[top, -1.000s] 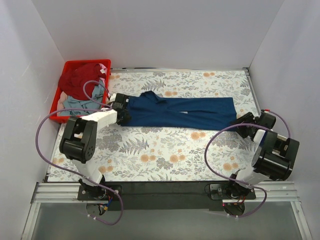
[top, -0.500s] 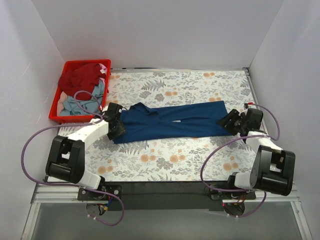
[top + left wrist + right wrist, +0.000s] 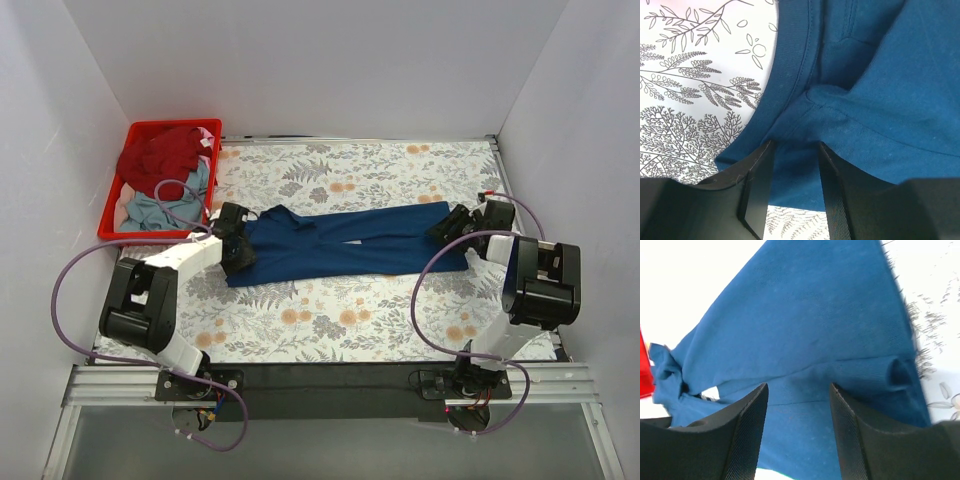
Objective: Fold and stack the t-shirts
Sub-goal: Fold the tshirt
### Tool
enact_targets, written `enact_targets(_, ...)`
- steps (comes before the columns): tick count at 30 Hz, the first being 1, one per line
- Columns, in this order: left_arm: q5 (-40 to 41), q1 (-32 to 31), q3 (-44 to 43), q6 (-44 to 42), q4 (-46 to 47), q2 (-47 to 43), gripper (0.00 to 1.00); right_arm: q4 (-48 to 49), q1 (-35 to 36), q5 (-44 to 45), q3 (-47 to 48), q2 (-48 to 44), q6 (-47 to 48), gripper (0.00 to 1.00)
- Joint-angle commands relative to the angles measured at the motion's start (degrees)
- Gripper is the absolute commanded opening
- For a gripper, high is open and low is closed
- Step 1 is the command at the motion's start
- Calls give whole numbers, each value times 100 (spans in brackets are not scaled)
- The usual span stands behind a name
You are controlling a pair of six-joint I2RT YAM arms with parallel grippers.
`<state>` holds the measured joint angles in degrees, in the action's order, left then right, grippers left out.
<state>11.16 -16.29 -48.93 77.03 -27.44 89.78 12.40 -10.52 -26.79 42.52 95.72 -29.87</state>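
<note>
Both arms reach the navy shirt [image 3: 350, 240]: the left gripper [image 3: 236, 246] at the collar end, its fingers [image 3: 759, 180] partly apart with blue cloth in the gap, and the right gripper [image 3: 455, 222] at the hem end, likewise half spread over cloth. Whether either one actually pinches the cloth I cannot tell.

The shirt lies as a long narrow band across the middle of the table. To fold it well, I judge each gripper should catch every layer right at its edge. Both should lift together only enough to clear the surface, then bring one end evenly over the other so the band does not twist.

The dark red shirt [image 3: 165, 155] and the pale shirt [image 3: 160, 208] lie bunched in the red crate [image 3: 108, 215] at the far left corner. The flowered tablecloth [image 3: 350, 305] lies flat, shut in by plain white walls [image 3: 300, 60].
</note>
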Motion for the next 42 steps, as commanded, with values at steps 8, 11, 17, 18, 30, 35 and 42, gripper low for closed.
enact_targets(8,9,118,613,93,-130,-56,38,245,-635,-186,326,193,-2,59)
enact_targets(11,-17,118,385,-39,-130,-284,44,219,-469,-476,519,61,103,57)
enact_targets(17,-114,109,-520,-101,-191,-365,49,-97,708,-600,1082,-45,630,55)
enact_targets(18,-114,118,-817,-84,-165,-277,49,-237,1032,-513,1300,-19,831,55)
enact_targets(30,-431,302,-2428,417,538,1454,49,-1231,3687,506,3200,1132,2775,54)
enact_targets(35,-404,337,-2779,690,801,1972,49,-1591,4145,867,3578,1423,3459,55)
enact_targets(42,-562,364,-3114,998,969,2421,46,-1697,4699,1737,3921,1721,4296,56)
